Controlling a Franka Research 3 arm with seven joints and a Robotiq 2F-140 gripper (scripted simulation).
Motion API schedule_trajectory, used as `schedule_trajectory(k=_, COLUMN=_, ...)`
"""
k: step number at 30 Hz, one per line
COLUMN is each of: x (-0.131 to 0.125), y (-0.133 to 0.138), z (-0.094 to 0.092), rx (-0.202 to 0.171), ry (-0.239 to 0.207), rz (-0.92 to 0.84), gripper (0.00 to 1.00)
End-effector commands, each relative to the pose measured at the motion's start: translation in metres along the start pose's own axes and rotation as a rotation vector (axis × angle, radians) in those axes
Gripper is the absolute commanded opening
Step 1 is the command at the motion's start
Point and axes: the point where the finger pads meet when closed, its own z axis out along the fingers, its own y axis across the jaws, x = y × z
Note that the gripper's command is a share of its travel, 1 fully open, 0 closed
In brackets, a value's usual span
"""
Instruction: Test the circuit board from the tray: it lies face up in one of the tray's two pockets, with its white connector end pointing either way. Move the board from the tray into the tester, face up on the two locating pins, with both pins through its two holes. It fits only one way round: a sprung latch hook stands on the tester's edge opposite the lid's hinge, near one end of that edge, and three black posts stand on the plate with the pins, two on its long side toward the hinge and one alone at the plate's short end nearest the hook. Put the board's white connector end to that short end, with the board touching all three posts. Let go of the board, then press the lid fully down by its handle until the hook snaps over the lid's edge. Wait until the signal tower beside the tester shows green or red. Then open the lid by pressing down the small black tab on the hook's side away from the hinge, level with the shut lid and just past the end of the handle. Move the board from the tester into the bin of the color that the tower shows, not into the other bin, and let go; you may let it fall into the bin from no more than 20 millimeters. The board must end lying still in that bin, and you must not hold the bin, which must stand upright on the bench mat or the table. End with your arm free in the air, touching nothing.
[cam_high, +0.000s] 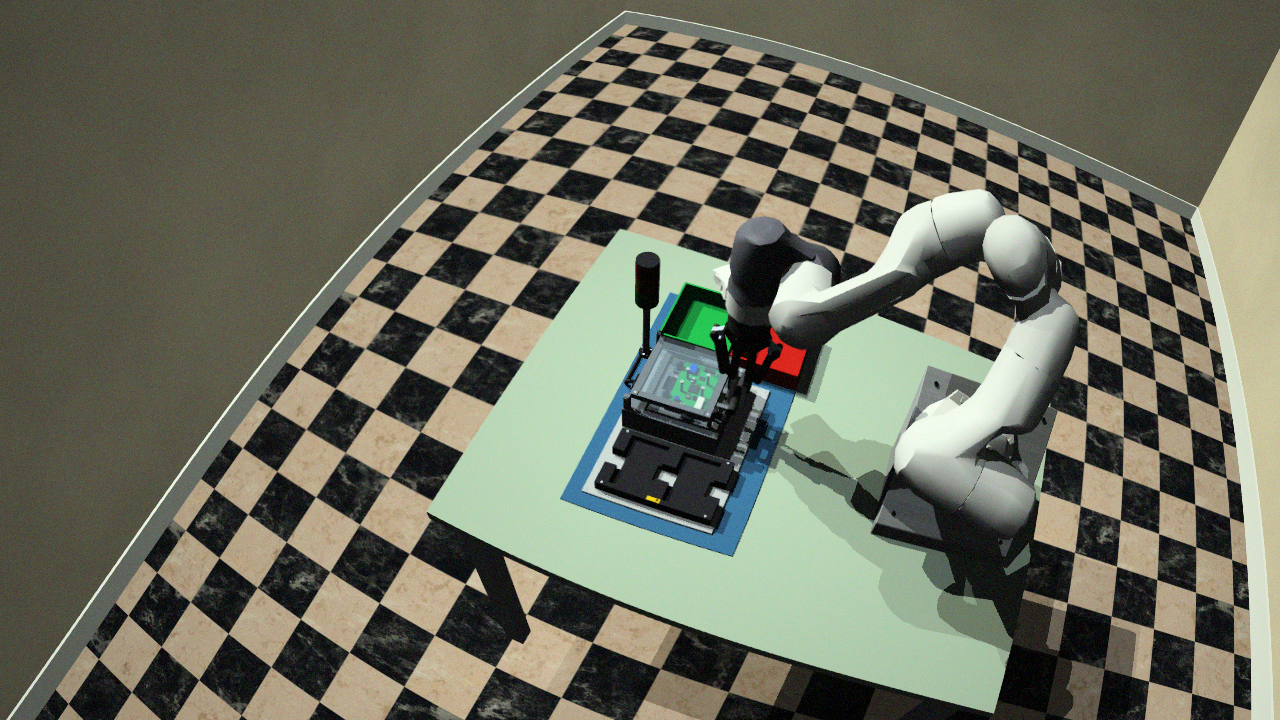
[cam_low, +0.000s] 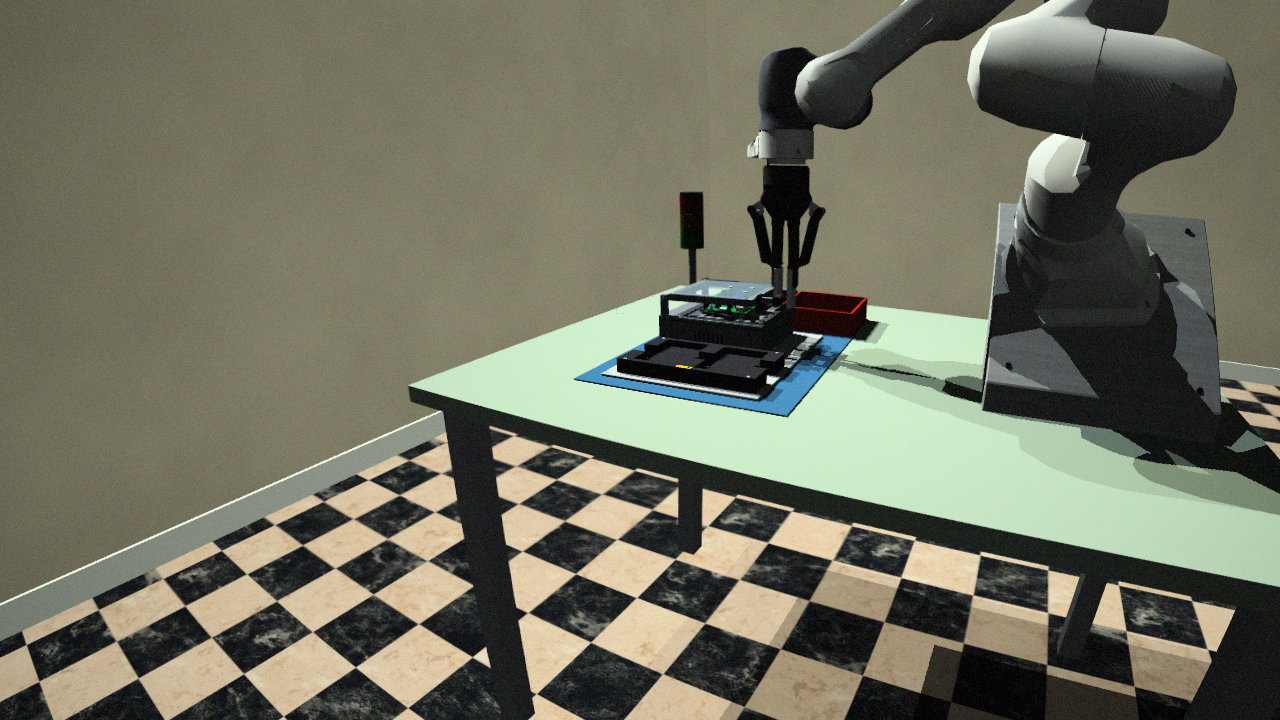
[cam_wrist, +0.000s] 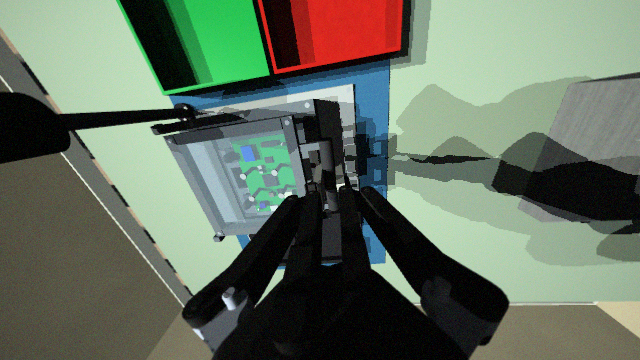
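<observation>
The green circuit board (cam_high: 693, 385) lies in the black tester (cam_high: 679, 414) under the see-through lid (cam_high: 680, 376). The lid is low over the board and nearly level in the side view (cam_low: 720, 291). My gripper (cam_high: 726, 374) points straight down at the lid's edge nearest the arm. It is shut on the lid's grey handle (cam_wrist: 324, 167), which stands between my fingertips. The board also shows through the lid in the wrist view (cam_wrist: 262, 170). I cannot tell whether the latch hook is over the lid's edge. The signal tower (cam_low: 690, 219) shows no bright lamp.
The black tray (cam_high: 666, 479) lies in front of the tester on the blue mat, both pockets empty. The green bin (cam_high: 702, 313) and the red bin (cam_high: 787, 358) stand side by side behind the tester. The tower's pole (cam_high: 644, 326) is close to the tester's far corner.
</observation>
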Motion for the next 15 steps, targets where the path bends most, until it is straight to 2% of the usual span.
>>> schedule_trajectory(k=1, x=0.0017, y=0.0002, z=0.0031, rx=0.000, ry=0.004, rz=0.000, gripper=0.00)
schedule_trajectory(k=15, x=0.0017, y=0.0002, z=0.0061, rx=0.000, ry=0.004, rz=0.000, gripper=0.00)
